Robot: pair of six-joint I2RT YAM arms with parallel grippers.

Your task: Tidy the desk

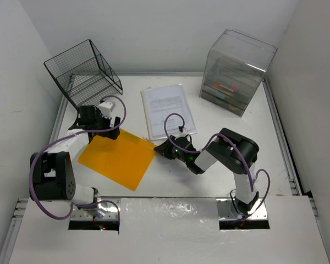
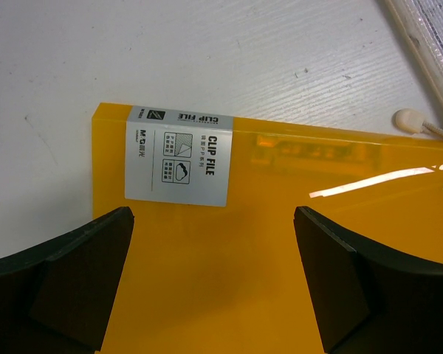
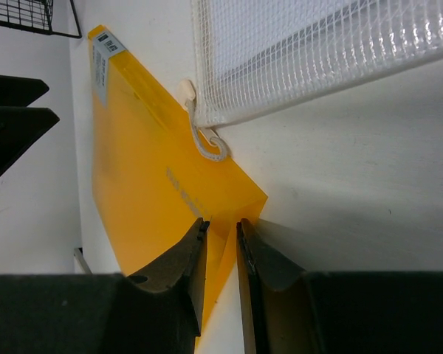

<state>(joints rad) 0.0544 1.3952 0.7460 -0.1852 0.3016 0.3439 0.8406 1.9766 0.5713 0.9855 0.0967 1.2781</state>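
Orange folder on white desk

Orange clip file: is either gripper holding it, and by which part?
Neither yet: the right gripper is part open at the orange clip file's edge near a corner; the left gripper hovers open over it.

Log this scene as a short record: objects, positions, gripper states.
desk: white, holds everything
orange clip file: flat, left of centre
mesh pouch: flat, beyond the file, papers inside
wire rack: tilted, far left corner
drawer box: clear, far right corner
left gripper: open, over file's labelled corner
right gripper: part open at file's right corner
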